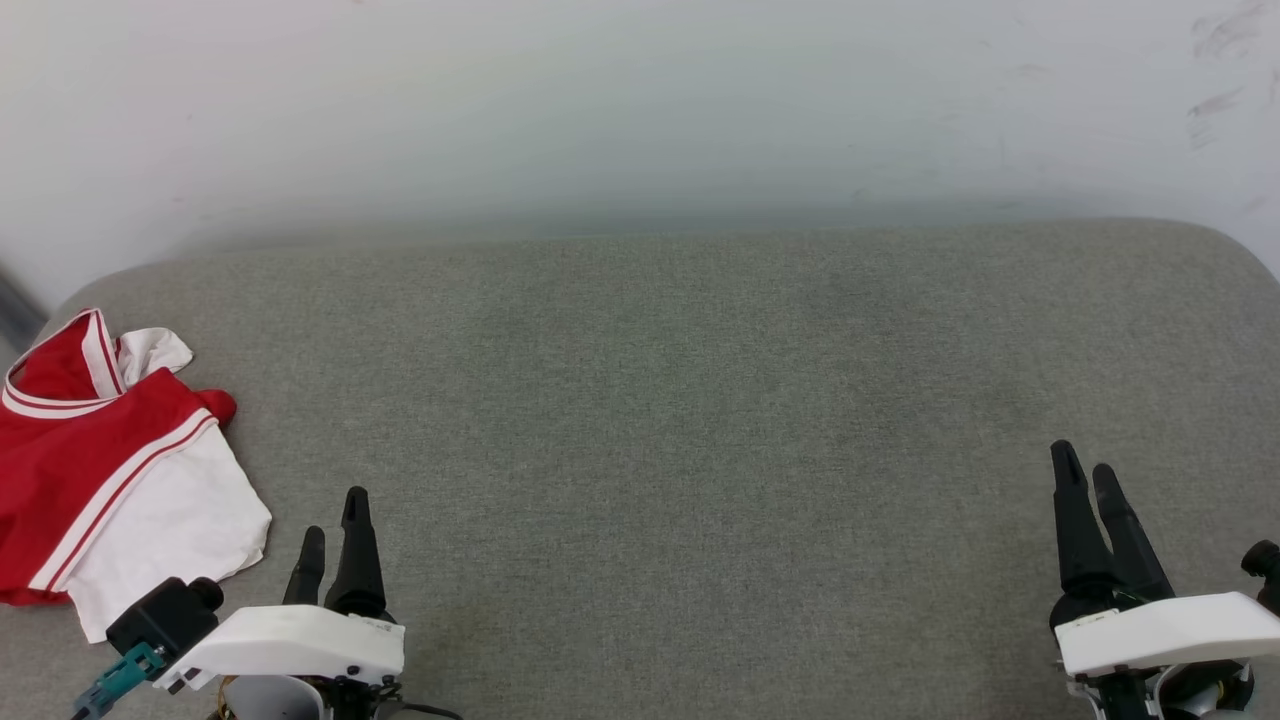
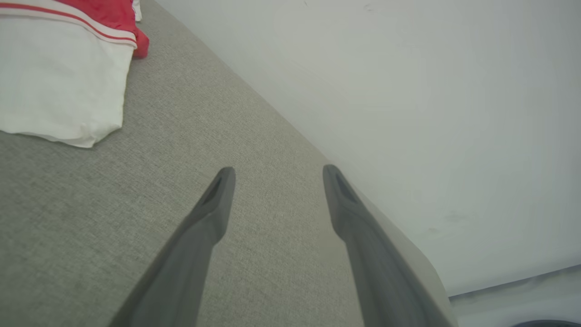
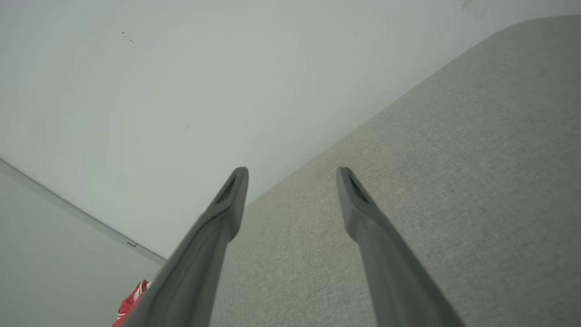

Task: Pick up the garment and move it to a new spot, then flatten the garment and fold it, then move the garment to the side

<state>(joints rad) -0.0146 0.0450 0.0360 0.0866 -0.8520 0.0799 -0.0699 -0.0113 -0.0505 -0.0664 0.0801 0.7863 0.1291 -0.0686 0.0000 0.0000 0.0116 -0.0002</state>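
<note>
- The grey cloth-covered table (image 1: 700, 400) looks soft; a claw coming too low could catch in it.
- The garment (image 1: 90, 450) lies loosely heaped at the table's left edge; a careless pull may drag it off.
- The left claw (image 1: 333, 512), at the table's front left, and the right claw (image 1: 1083, 457), at its front right, are both parted and hold nothing.

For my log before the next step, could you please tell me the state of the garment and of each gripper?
garment: loosely bunched, lying at the left end of the grey surface, ungripped.
left gripper: open, empty, fingers clear of the garment.
right gripper: open, empty, far from the garment.
</note>
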